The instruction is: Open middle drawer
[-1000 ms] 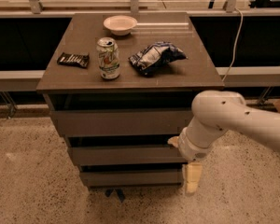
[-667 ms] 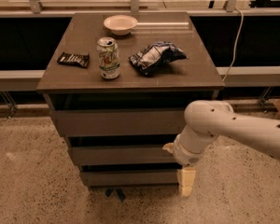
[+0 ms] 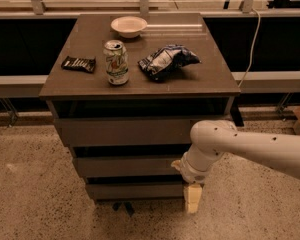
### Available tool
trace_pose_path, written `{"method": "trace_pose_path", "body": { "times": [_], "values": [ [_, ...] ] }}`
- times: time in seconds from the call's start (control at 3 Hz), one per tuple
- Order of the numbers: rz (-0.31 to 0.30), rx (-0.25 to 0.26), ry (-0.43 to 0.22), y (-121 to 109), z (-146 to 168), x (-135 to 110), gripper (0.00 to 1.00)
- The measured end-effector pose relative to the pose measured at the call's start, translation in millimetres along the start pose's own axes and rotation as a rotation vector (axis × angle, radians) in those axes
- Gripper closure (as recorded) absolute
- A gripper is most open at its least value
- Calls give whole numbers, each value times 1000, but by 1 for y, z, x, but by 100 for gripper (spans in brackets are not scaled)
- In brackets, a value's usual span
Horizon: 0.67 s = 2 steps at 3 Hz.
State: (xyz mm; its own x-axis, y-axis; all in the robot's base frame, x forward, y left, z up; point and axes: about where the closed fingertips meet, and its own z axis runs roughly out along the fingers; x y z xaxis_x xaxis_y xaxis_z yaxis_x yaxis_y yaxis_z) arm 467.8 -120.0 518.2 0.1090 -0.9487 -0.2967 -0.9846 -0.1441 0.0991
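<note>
The middle drawer (image 3: 125,166) is the mid-sized grey-brown front in the stack of three, and it looks closed, with a dark gap above it. My gripper (image 3: 192,200) hangs down from the white wrist (image 3: 196,168) at the cabinet's front right corner. It is level with the bottom drawer (image 3: 135,190) and just below the right end of the middle drawer. It holds nothing that I can see.
The top drawer (image 3: 125,131) is the tallest front. On the cabinet top (image 3: 210,79) stand a can (image 3: 116,62), a chip bag (image 3: 166,60), a dark snack bar (image 3: 78,63) and a white bowl (image 3: 129,26). Speckled floor lies around the cabinet.
My arm has moved left, bringing the wrist and gripper closer to the right end of the middle and bottom drawers. The drawers have not moved.
</note>
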Motion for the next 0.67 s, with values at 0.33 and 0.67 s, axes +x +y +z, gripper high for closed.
{"method": "trace_pose_path", "body": {
  "times": [0.33,0.67],
  "values": [
    [15,20,20,-11,18,13,0],
    [25,94,55,-30,46,37,0]
  ]
}}
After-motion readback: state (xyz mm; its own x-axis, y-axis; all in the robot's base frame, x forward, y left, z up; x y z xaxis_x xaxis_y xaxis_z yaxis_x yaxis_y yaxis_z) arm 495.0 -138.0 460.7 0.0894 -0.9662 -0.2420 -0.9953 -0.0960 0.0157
